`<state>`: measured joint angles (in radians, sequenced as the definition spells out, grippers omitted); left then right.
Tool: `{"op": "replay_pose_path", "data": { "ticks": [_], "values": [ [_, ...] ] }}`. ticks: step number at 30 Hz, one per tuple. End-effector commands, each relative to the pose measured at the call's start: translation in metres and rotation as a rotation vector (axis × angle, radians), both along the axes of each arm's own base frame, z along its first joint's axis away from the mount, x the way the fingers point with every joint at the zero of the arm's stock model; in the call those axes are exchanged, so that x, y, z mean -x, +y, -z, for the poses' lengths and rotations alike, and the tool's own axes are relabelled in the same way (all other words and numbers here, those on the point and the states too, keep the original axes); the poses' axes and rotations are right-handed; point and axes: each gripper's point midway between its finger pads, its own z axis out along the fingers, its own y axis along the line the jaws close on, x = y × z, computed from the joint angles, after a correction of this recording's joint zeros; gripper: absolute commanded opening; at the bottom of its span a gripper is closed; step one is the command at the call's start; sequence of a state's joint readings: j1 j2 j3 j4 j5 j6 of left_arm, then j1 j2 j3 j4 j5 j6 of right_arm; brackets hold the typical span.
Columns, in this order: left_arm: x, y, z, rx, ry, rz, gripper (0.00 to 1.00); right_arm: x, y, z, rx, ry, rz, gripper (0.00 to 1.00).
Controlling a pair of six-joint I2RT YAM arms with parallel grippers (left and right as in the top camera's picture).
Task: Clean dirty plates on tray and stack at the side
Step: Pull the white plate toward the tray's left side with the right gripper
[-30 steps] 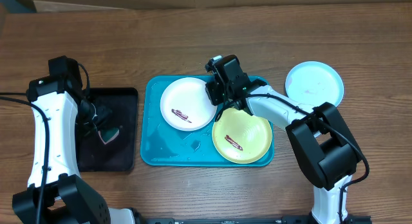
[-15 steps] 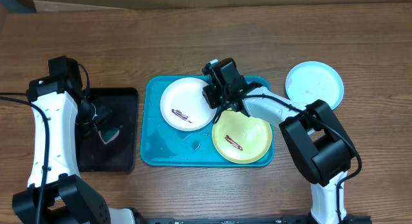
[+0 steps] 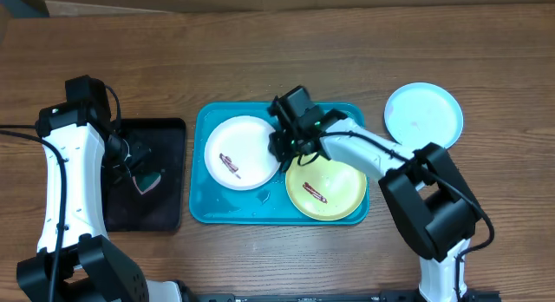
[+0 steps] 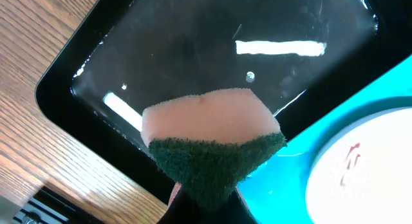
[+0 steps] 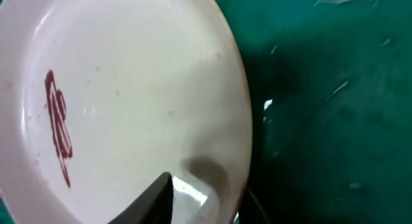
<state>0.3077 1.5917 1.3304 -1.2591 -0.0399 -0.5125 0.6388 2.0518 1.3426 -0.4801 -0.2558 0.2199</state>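
The white plate (image 3: 243, 146) with a brown-red smear lies on the left part of the turquoise tray (image 3: 224, 206). My right gripper (image 3: 282, 147) is partly open at its right rim; in the right wrist view the fingers (image 5: 207, 199) straddle the rim of the white plate (image 5: 129, 89) above the tray (image 5: 322, 89). The yellow-green plate (image 3: 328, 187), smeared, lies on the tray's right part. The light blue plate (image 3: 423, 114) lies on the table right of the tray. My left gripper (image 3: 139, 169) is shut on a sponge (image 4: 209, 137) with a green underside, above the black tray (image 4: 193, 31).
The black tray (image 3: 121, 211) lies left of the turquoise tray, almost touching it. Water drops and a wet film lie on the turquoise tray's front left. A cardboard edge runs along the table's far side.
My right gripper has moved toward the table's front with the white plate's rim between its fingers, and the plate has slid left on the tray, away from the yellow-green plate. The left arm has not moved.
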Motion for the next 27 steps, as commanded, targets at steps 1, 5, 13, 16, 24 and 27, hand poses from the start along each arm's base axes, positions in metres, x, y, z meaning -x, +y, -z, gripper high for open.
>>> {"op": "replay_pose_path", "data": {
  "ticks": [1,5,13,16,24,27],
  "values": [
    [-0.001,-0.001,0.0,0.006,-0.004,0.021,0.04,-0.002,0.019,-0.056,-0.062,-0.072,0.037,0.4],
    [-0.001,-0.002,0.0,0.007,-0.003,0.021,0.04,-0.019,0.014,-0.077,-0.036,-0.189,0.07,0.5],
    [-0.001,-0.001,0.0,0.006,-0.004,0.021,0.04,-0.038,0.007,-0.061,0.053,-0.291,0.035,0.52],
    [-0.001,-0.001,0.0,0.005,-0.006,0.021,0.04,-0.042,0.01,-0.047,0.057,-0.286,0.035,0.51],
    [-0.001,-0.001,0.0,0.005,-0.005,0.021,0.04,-0.037,0.014,-0.007,0.074,-0.215,0.021,0.35],
    [-0.002,-0.001,0.0,0.005,-0.006,0.021,0.04,-0.035,0.012,-0.005,0.082,-0.205,0.02,0.28]
  ]
}}
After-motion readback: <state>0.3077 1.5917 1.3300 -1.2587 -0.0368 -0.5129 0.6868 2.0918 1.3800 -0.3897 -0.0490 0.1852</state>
